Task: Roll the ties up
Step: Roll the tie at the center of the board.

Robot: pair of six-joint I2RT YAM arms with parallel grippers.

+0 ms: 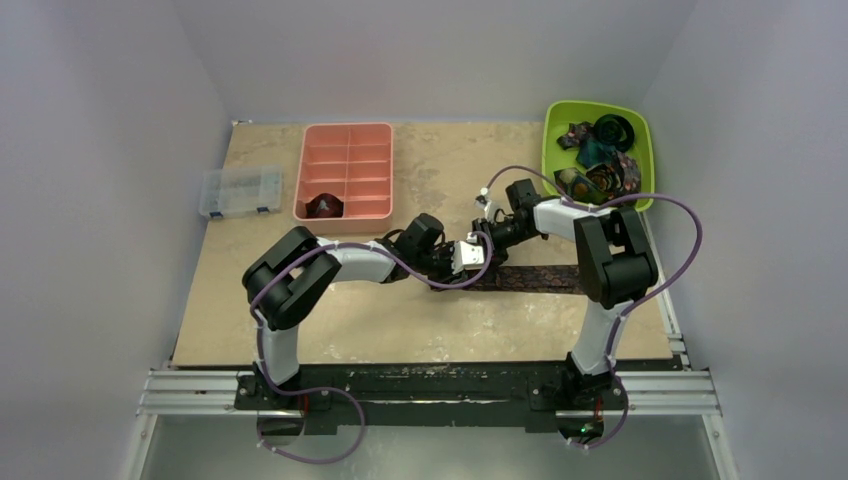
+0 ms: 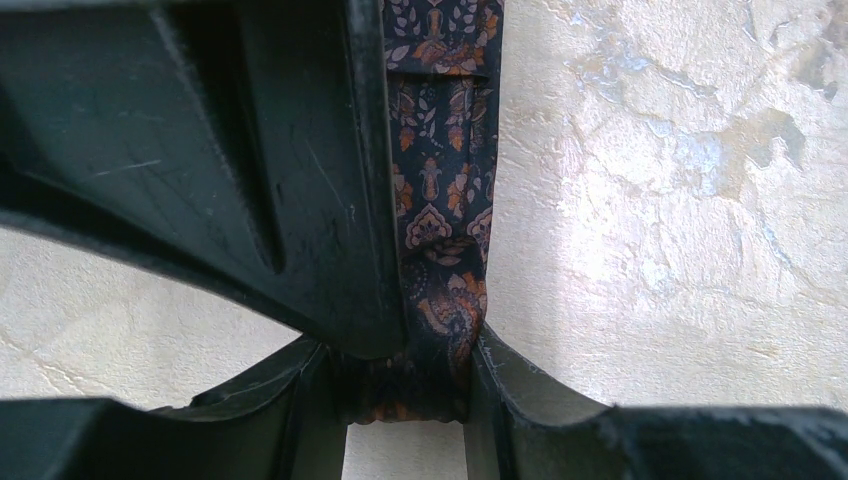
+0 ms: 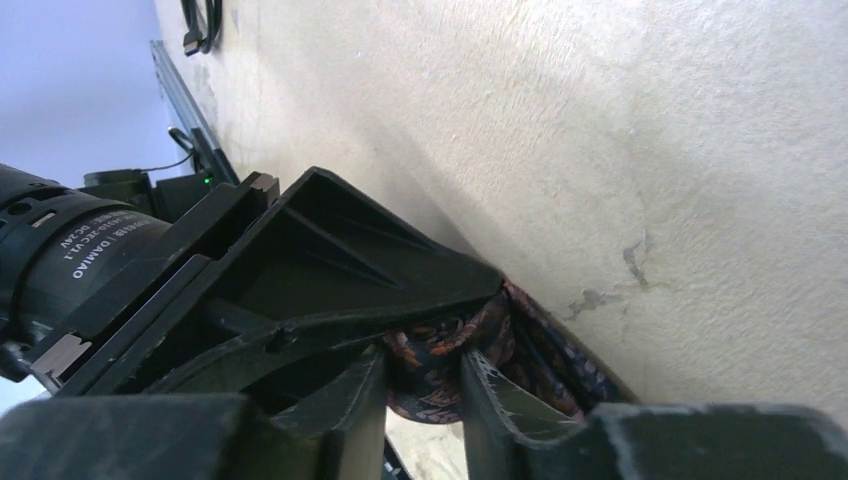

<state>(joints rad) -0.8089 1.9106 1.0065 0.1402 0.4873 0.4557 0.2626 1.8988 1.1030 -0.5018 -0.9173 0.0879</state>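
Rolling looks barely started: left claw (image 2: 405,400) and right claw (image 3: 425,385) both pinch one end of the dark orange-patterned fabric necktie (image 1: 540,278), the rest trailing flat beyond them; next, turn that end over tightly.

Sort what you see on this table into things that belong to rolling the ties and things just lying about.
Belongs to the job:
dark patterned tie stretched on the table
heap of ties in the green bin
rolled tie in the pink tray

Just lying about:
clear plastic box
black cable
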